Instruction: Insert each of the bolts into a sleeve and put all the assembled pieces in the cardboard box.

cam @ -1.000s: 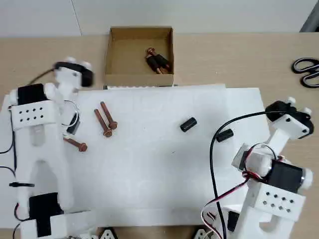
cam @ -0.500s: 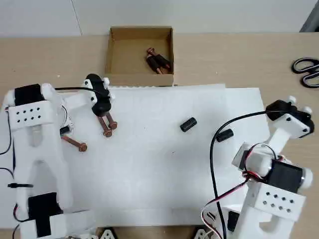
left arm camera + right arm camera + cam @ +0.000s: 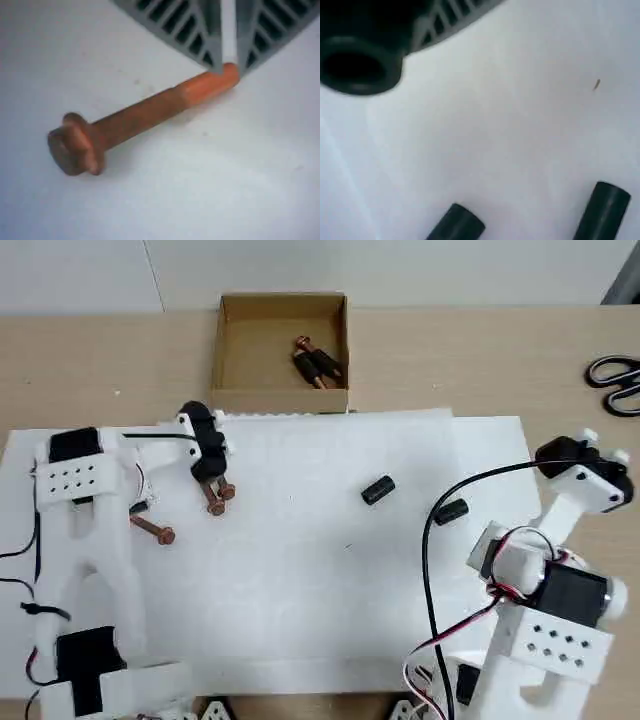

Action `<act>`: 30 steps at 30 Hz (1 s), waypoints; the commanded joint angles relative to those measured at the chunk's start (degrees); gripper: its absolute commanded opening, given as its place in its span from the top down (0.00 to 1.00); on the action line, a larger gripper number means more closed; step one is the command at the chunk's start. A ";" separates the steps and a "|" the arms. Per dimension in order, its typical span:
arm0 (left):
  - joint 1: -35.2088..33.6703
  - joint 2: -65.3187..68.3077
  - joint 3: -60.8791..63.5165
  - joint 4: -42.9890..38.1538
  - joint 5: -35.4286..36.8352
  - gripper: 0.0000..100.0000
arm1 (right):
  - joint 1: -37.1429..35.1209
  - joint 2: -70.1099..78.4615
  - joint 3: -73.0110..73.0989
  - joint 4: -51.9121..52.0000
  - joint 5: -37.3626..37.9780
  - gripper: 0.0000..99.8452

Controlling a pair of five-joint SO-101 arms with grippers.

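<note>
Three copper bolts lie on the white mat: a pair (image 3: 216, 494) side by side and a single one (image 3: 154, 530) nearer the left arm. My left gripper (image 3: 209, 462) hangs over the far ends of the pair. In the left wrist view its fingertips (image 3: 228, 62) stand shut to a thin slit, right at the threaded end of a bolt (image 3: 142, 117). Two loose black sleeves (image 3: 377, 490) (image 3: 451, 510) rest mid-mat. The right arm (image 3: 560, 590) stays at the right, its grey finger (image 3: 447, 22) shut on another black sleeve (image 3: 357, 70). The cardboard box (image 3: 232, 350) holds assembled pieces (image 3: 315, 362).
Scissors (image 3: 614, 373) lie on the wooden table at the far right. The mat's foam edge (image 3: 330, 415) butts against the box's near wall. A black cable (image 3: 430, 540) loops from the right arm across the mat.
The left arm swung its gripper from over the table left of the box rightward and down over the pair of bolts. The right arm has barely moved.
</note>
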 commanded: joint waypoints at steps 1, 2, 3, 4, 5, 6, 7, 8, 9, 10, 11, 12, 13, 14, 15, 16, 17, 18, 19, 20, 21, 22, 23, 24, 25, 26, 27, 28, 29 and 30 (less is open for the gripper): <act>-0.18 -2.64 1.36 -2.37 -23.74 0.99 | 0.13 -0.92 -0.18 -0.92 0.44 1.00; -0.18 -2.64 1.89 -2.37 -23.74 0.99 | 0.13 -0.92 -0.18 -0.92 0.44 1.00; -0.18 -2.64 2.33 -2.46 -23.74 0.99 | 0.13 -0.92 -0.18 -0.92 0.44 1.00; -0.26 -2.64 2.77 -2.46 -23.74 0.99 | 0.13 -0.92 -0.18 -0.92 0.44 1.00; -0.26 -2.64 3.21 -2.46 -23.74 0.99 | 0.13 -0.92 -0.18 -0.92 0.44 1.00; -0.35 -2.64 3.74 -2.46 -23.74 0.98 | 0.13 -0.84 -0.18 -0.92 0.44 1.00; -0.44 -2.64 4.26 -2.46 -23.74 0.96 | 0.13 -0.75 -0.18 -0.92 0.44 1.00; -0.97 -2.64 4.70 -2.46 -23.74 0.94 | 0.13 -0.66 -0.18 -1.01 0.44 1.00; -1.41 -2.64 5.05 -2.55 -23.74 0.92 | 0.13 -0.66 -0.18 -1.01 0.44 1.00; -1.85 -2.64 5.23 -2.55 -23.74 0.91 | 0.13 -0.57 -0.18 -1.10 0.44 1.00; -1.85 -2.55 5.49 -2.55 -23.74 0.90 | 0.13 -0.48 -0.18 -1.10 0.44 1.00; -1.85 -2.55 5.85 -2.64 -23.74 0.90 | 0.13 -0.48 -0.18 -1.10 0.44 1.00; -1.85 -2.55 6.29 -3.16 -23.74 0.90 | 0.13 -0.48 -0.18 -1.10 0.44 1.00; -1.85 -2.55 6.73 -3.60 -23.74 0.90 | 0.13 -0.48 -0.18 -1.10 0.44 1.00; -1.85 -2.55 7.34 -4.66 -23.74 0.90 | 0.13 -0.48 -0.18 -1.10 0.44 1.00; -1.85 -2.55 8.31 -5.89 -23.74 0.90 | 0.13 -0.48 -0.18 -1.10 0.44 1.00; -1.85 -2.55 9.36 -7.30 -23.74 0.90 | 0.13 -0.48 -0.18 -1.10 0.44 1.00; -1.85 -2.55 10.42 -8.62 -23.74 0.90 | 0.13 -0.48 -0.18 -1.10 0.44 1.00; -1.85 -2.55 11.56 -9.93 -23.74 0.90 | 0.13 -0.48 -0.18 -1.10 0.44 1.00; -1.85 -2.55 12.70 -11.60 -23.74 0.90 | 0.13 -0.48 -0.18 -1.10 0.44 1.00; -1.85 -2.55 13.93 -13.27 -23.74 0.90 | 0.13 -0.57 -0.18 -1.10 0.44 1.00; -1.85 -2.55 15.08 -14.95 -23.74 0.90 | 0.13 -0.66 -0.18 -1.10 0.44 1.00; -1.85 -2.55 16.04 -16.62 -23.74 0.90 | 0.13 -0.66 -0.18 -1.01 0.44 1.00; -1.85 -2.55 17.01 -18.11 -23.74 0.90 | 0.13 -0.66 -0.18 -0.92 0.44 1.00; -1.85 -2.55 17.80 -19.34 -23.74 0.90 | 0.13 -0.75 -0.18 -0.84 0.44 1.00; -1.85 -2.55 18.51 -20.48 -23.74 0.90 | 0.13 -0.84 -0.18 -0.84 0.44 1.00; -1.85 -2.55 19.12 -21.36 -23.74 0.90 | 0.13 -0.84 -0.18 -0.75 0.44 1.00; -1.85 -2.55 19.74 -22.15 -23.74 0.90 | 0.13 -0.84 -0.18 -0.75 0.44 1.00; -1.76 -2.55 20.26 -22.77 -23.74 0.90 | 0.13 -0.84 -0.18 -0.75 0.44 1.00; -1.67 -2.55 20.79 -23.30 -23.74 0.90 | 0.13 -0.84 -0.18 -0.75 0.44 1.00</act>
